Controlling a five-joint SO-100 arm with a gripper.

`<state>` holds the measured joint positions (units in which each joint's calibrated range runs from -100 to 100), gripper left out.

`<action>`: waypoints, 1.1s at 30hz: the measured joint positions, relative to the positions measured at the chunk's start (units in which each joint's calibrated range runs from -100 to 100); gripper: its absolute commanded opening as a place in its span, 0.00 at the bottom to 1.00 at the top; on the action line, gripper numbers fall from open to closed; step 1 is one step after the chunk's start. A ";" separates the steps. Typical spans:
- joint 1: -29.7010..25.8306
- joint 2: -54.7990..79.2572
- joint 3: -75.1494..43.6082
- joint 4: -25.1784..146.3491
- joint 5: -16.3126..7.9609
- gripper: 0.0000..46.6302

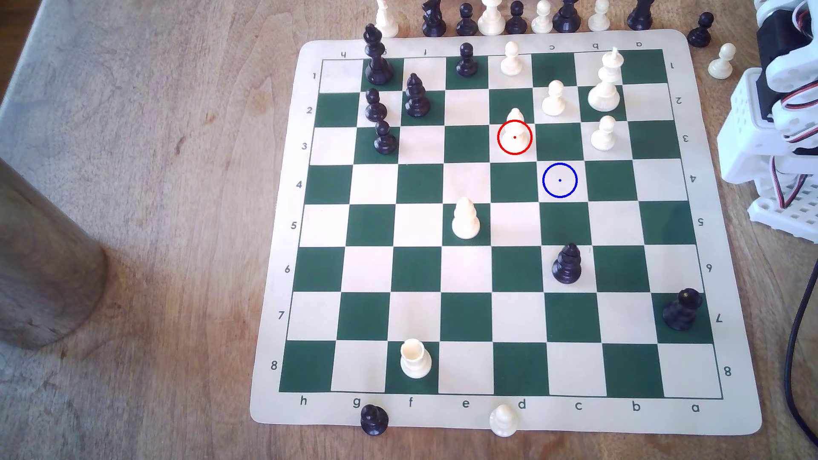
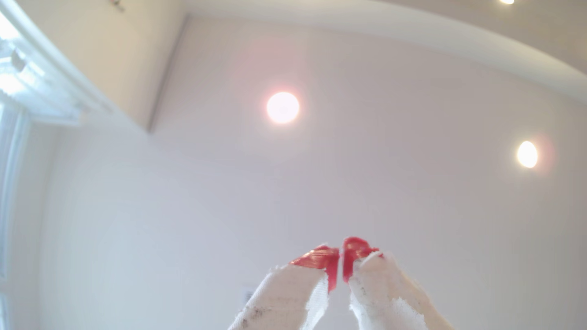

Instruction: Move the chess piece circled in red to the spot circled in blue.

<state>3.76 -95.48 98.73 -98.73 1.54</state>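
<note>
nothing done yet; blue-ringed spot (image 1: 560,180) bare; cream bishop (image 1: 515,130) upright in red ring, one square diagonally away; arm (image 1: 779,110) folded off board at exterior view's right; claw (image 2: 341,263) pointing at ceiling, tips nearly closed, holding nothing; pick, carry, place all remain.

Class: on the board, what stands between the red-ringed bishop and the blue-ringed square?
Nothing. In the exterior view the bishop and the blue-ringed square sit on diagonally adjoining squares, meeting at a corner.
</note>
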 measured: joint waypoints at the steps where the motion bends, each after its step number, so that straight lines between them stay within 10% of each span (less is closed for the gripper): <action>1: 0.00 0.00 0.00 0.00 0.00 0.00; 33: 11.06 0.00 -41.57 129.56 -0.93 0.00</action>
<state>14.82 -95.48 57.16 30.84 0.61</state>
